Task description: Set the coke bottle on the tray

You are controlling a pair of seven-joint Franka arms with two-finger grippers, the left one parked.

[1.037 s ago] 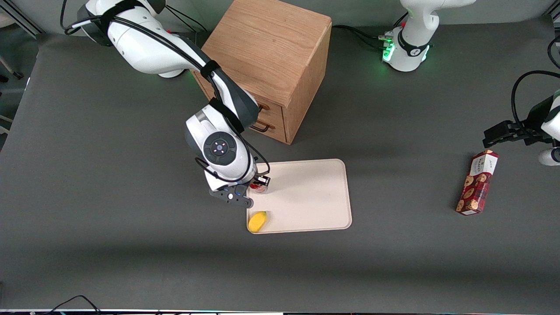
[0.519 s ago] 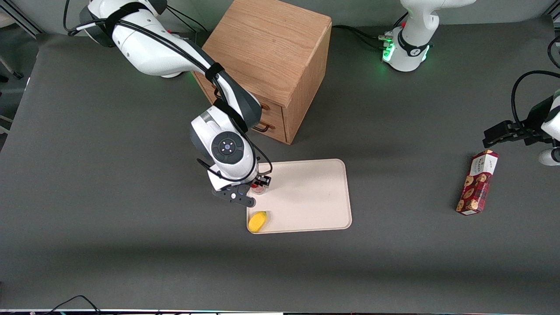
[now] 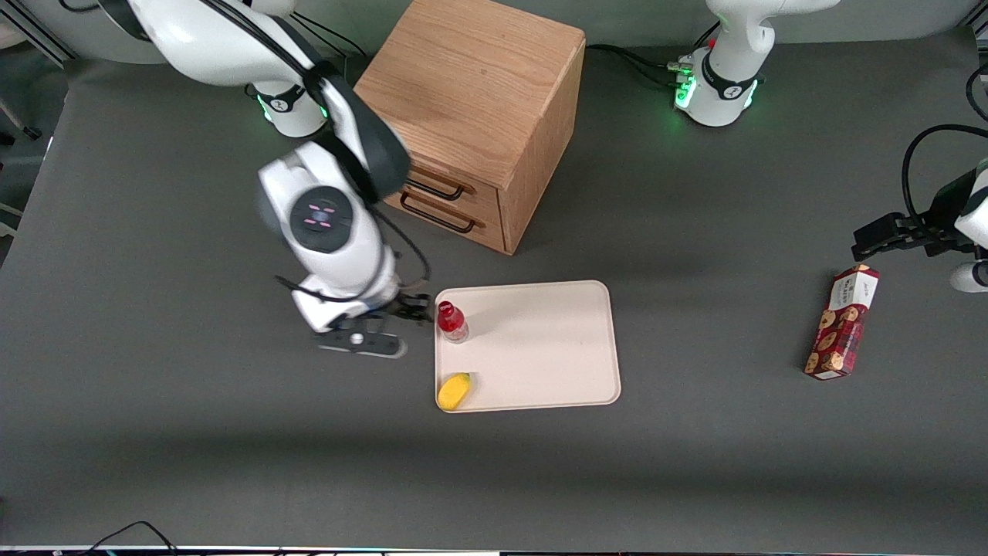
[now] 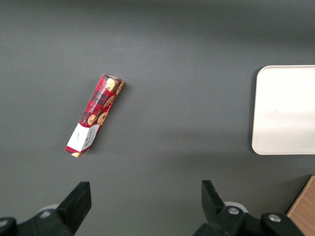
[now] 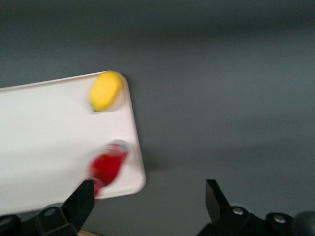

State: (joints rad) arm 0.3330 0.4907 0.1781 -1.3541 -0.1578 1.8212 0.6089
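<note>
The coke bottle (image 3: 451,321), small and red with a red cap, stands upright on the pale beige tray (image 3: 540,347), near the tray corner closest to the working arm's end. It also shows in the right wrist view (image 5: 107,166), on the tray (image 5: 49,142). My gripper (image 3: 409,309) is open and empty, raised above the dark table just off the tray's edge, beside the bottle and apart from it. In the right wrist view the gripper (image 5: 147,199) spans bare table next to the tray corner.
A yellow lemon-like object (image 3: 454,390) lies on the tray's near corner, also in the right wrist view (image 5: 105,90). A wooden drawer cabinet (image 3: 471,116) stands farther from the camera than the tray. A red cookie box (image 3: 843,321) lies toward the parked arm's end.
My gripper has let go of the bottle, opened and pulled away sideways off the tray toward the working arm's end, rising. The bottle stays standing on the tray.
</note>
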